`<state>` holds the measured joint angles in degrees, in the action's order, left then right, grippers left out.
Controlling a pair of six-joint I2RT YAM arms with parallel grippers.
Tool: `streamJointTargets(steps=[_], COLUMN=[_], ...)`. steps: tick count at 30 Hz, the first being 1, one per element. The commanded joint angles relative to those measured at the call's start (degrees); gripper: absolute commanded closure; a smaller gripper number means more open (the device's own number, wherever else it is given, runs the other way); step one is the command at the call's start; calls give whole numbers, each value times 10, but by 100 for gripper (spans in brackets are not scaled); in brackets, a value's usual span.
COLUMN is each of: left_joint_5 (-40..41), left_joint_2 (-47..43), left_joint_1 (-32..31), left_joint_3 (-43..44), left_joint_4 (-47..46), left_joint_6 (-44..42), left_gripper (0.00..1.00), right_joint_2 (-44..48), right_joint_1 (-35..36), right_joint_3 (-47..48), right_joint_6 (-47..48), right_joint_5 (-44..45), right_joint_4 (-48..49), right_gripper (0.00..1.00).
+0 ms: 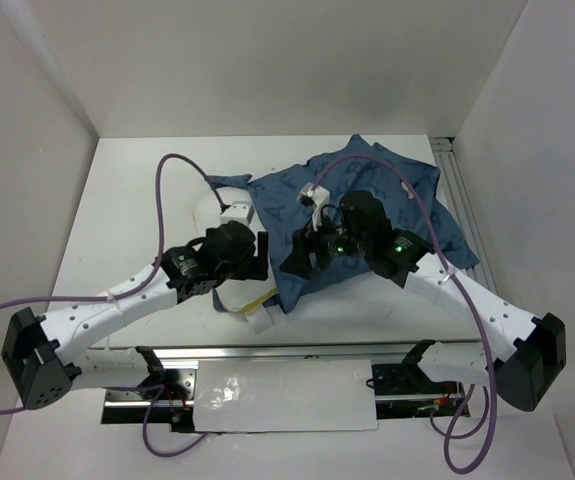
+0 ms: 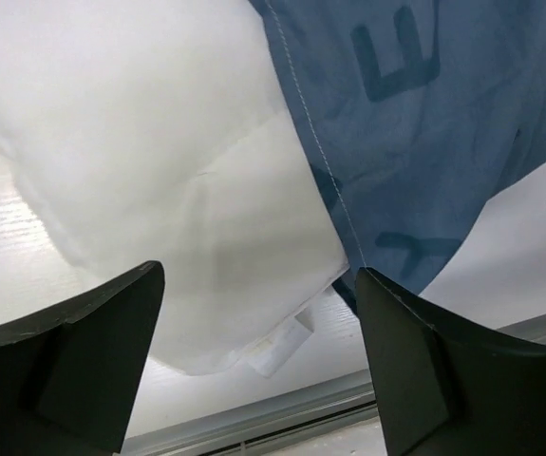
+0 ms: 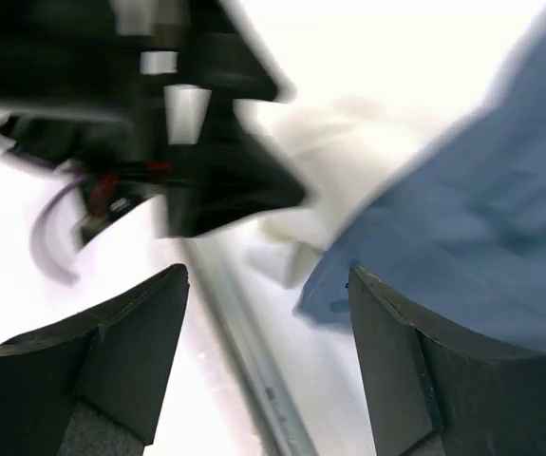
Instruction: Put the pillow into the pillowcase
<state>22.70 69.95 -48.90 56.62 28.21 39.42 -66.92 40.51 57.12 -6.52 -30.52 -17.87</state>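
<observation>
Pillow (image 2: 140,142) apparently just beyond left gripper's (image 2: 258,285) spread jaws.

This looks like a robotics lab cell rather than a home: the left arm (image 1: 107,310) and right arm (image 1: 482,305) are bolted to a metal rail (image 1: 267,352) at the near edge of a white table (image 1: 132,200), plain white panels (image 1: 267,60) box it in on three sides, purple cables (image 1: 159,185) loop loose, and an aluminium extrusion (image 1: 462,200) lines the right edge

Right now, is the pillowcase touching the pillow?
Touching. Left wrist view: the pillowcase hem lies directly over the pillow, with no gap along the seam.
</observation>
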Motion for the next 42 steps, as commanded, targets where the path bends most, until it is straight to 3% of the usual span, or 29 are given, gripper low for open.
streamJointTargets(steps=[1,2,5,8,9,12,16,20,24,27,28,30,31,33,37,42], left_joint_5=[28,17,-5,-26,-45,-99,-173,-231,-269,-294,-310,-341,-350,-395,-454,-496], left_joint_2=[-44,-50,-61,-48,-42,-6,60,121,172,217,235,241,241,224,155,73], left_joint_1=[13,21,49,119,169,271,351,373,380,385,392,398,398,398,398,376], left_joint_3=[-1,-8,-26,-20,-20,-15,-15,0,17,33,33,33,23,1,-88,-105], left_joint_4=[36,36,47,55,55,6,-101,-164,-202,-213,-220,-241,-254,-322,-452,-494], left_joint_6=[33,33,38,49,43,12,-53,-82,-99,-104,-104,-117,-117,-139,-177,-260], left_gripper=[6,0,0,0,0,0,0,0,3,12,28,44,98,100,100,100], right_joint_2=[6,-3,-61,-157,-217,-342,-504,-639,-712,-718,-718,-718,-712,-694,-657,-576], right_joint_1=[1,1,1,1,1,7,7,12,12,12,12,12,12,12,18,45], right_joint_3=[54,77,130,210,238,368,547,734,779,766,759,752,752,725,719,708], right_joint_6=[-10,-10,-16,-1,5,25,37,37,44,39,32,25,25,11,-2,-4], right_joint_5=[173,197,271,288,296,346,397,442,442,455,480,507,527,522,450,344], right_joint_4=[-73,-80,-85,-80,-80,-91,-110,-147,-140,-119,-111,-97,-73,-44,0,0], right_gripper=[25,23,23,23,24,24,27,33,37,41,57,77,91,100,100,100])
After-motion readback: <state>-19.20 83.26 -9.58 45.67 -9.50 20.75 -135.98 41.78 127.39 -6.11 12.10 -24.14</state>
